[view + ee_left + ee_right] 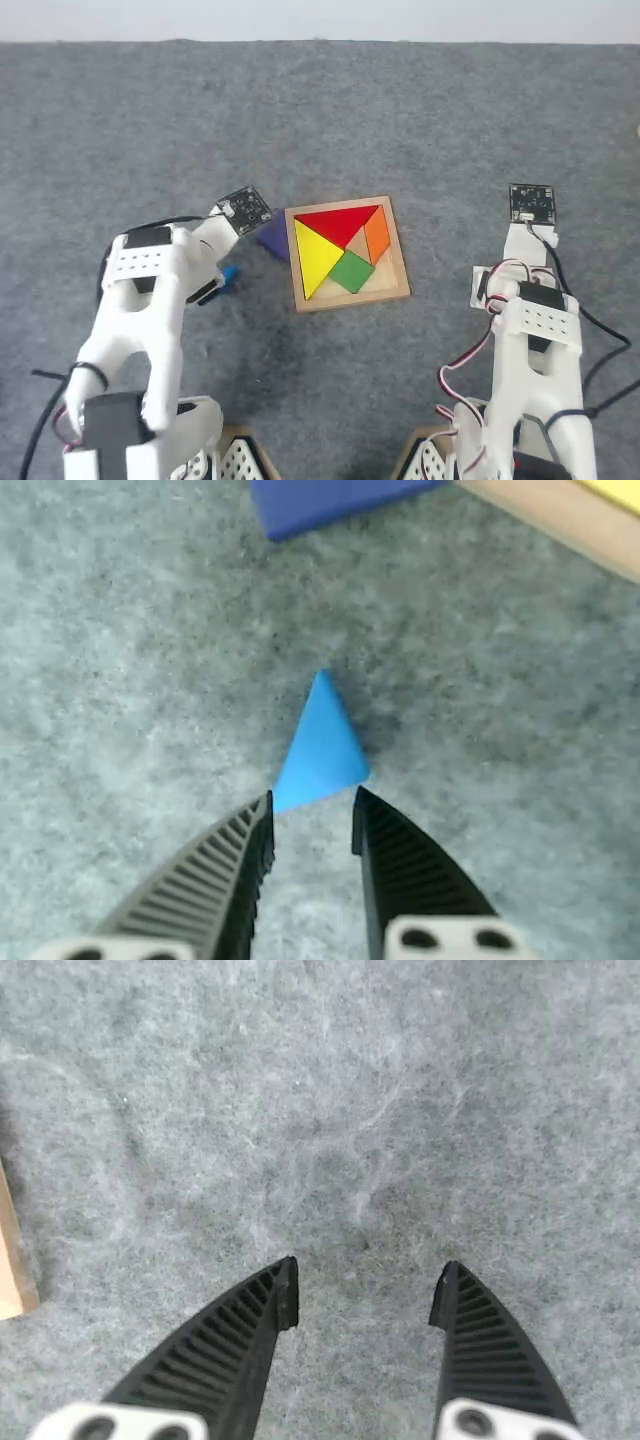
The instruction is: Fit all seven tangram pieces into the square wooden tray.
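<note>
Blue triangle (320, 745) lies on grey felt (120, 680) at left gripper's (312, 798) parted tips.

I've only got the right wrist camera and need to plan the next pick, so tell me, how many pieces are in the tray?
Observer: Four: red, yellow, orange and green lie in the wooden tray.
Operator: Any outside it?
Observer: A dark blue piece lies on the carpet beside the tray, on the left arm's side.
Operator: And the left gripper?
Observer: The left gripper is open, with a light blue triangle just ahead of its fingertips.
</note>
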Robot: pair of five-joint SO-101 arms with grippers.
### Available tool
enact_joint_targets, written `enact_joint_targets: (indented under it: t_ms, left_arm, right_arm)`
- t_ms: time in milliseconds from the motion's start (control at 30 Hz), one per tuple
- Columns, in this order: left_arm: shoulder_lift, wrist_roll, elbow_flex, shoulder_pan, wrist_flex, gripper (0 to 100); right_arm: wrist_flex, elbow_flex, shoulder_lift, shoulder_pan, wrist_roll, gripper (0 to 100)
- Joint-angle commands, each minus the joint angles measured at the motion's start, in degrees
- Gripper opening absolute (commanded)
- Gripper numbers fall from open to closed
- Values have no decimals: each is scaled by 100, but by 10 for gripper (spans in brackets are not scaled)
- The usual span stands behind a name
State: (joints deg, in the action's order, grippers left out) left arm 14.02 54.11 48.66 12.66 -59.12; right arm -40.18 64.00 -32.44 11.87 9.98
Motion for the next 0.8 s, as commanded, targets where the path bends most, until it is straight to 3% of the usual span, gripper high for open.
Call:
enact_joint_targets:
  t_ms: [0, 267, 767]
  left_arm:
    - [-53, 79, -48, -53, 132, 131]
    - [-985, 70, -295, -97, 475, 131]
    - [-2286, -149, -1930, -176, 18, 126]
  right_arm:
    - [84, -220, -154, -31, -9, 235]
    - [84, -220, -154, -22, -9, 235]
    - [84, -211, -154, -13, -9, 235]
